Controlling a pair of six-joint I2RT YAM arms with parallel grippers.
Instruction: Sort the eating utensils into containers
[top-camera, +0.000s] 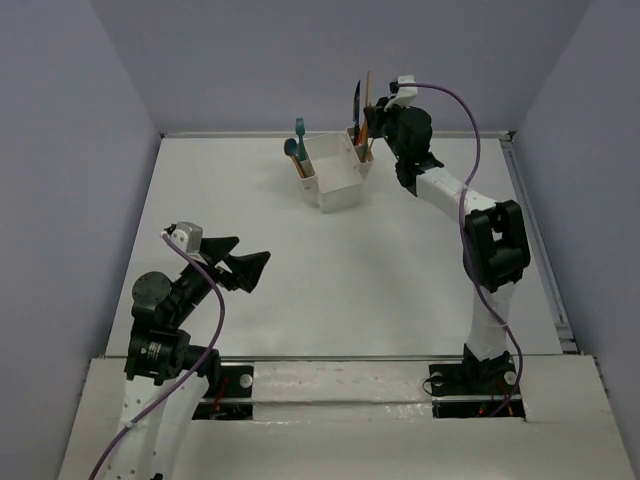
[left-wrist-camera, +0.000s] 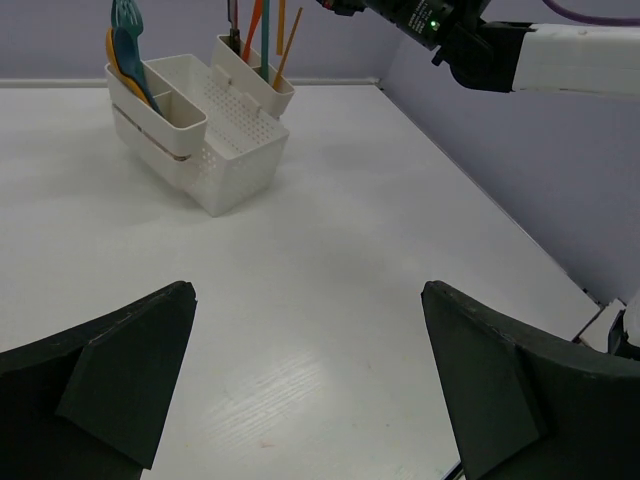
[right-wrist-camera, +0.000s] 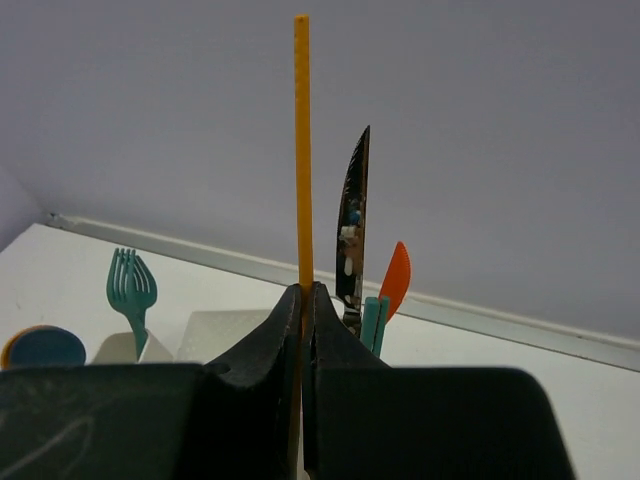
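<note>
The white caddy (top-camera: 338, 186) stands at the back of the table. Its left slot holds a teal fork (top-camera: 300, 128) and a blue spoon (top-camera: 291, 147). My right gripper (top-camera: 372, 120) hovers over the right slot, shut on the slim upright handle of an orange utensil (right-wrist-camera: 301, 150); its other end is hidden. In the right wrist view, just behind my right gripper (right-wrist-camera: 304, 290), stand the steel knife (right-wrist-camera: 353, 215), the orange plastic knife (right-wrist-camera: 396, 280) and a teal handle (right-wrist-camera: 374, 325). My left gripper (top-camera: 245, 265) is open and empty above bare table, far from the caddy (left-wrist-camera: 240, 170).
Grey walls close the table at the back and both sides. A raised rail (top-camera: 535, 250) runs along the right edge. The right arm (left-wrist-camera: 560, 55) reaches over the right side of the table to the caddy.
</note>
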